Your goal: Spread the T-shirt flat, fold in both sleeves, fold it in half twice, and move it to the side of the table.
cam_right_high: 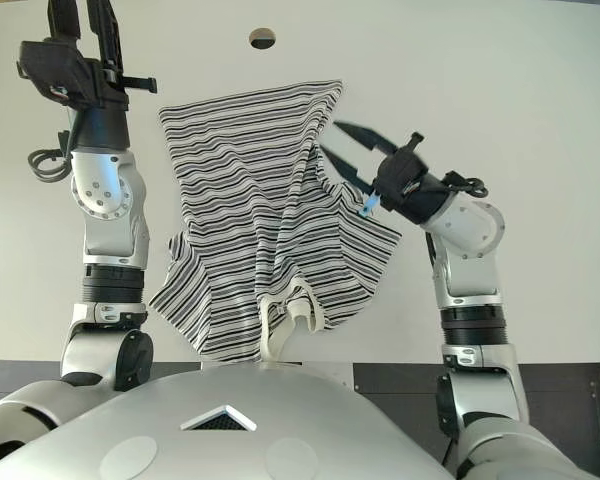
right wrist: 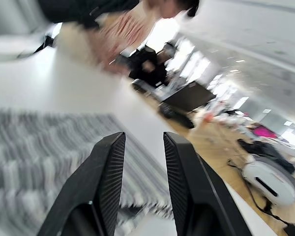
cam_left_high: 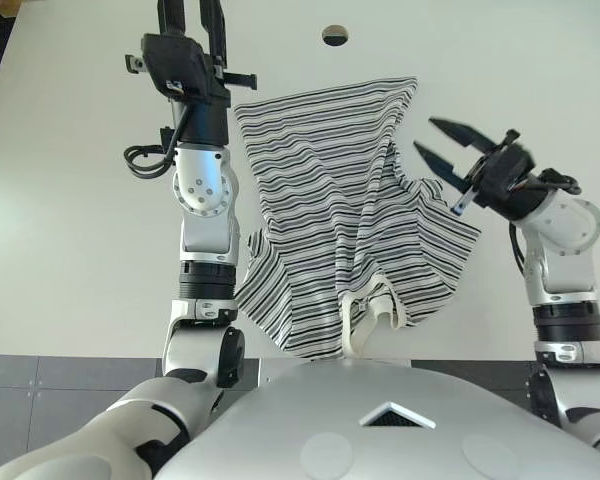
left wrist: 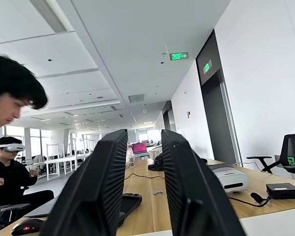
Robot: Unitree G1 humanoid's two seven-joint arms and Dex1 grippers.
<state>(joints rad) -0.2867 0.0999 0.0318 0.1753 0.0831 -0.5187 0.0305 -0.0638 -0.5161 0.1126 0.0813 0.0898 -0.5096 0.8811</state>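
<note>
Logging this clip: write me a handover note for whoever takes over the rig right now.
Left gripper: open, empty, by the far left corner of the striped T-shirt.
Right gripper: open, empty, at the shirt's right edge.
T-shirt: on the white table, rumpled, with folds bunched down the middle and its collar toward the robot.
Done: nothing completed; the shirt is not yet flat.
Left: spread it flat, fold in both sleeves, fold in half twice, move it to the table's side.

Rumpled T-shirt (cam_right_high: 242, 190), right pincer (cam_right_high: 329, 138) seemingly alongside
</note>
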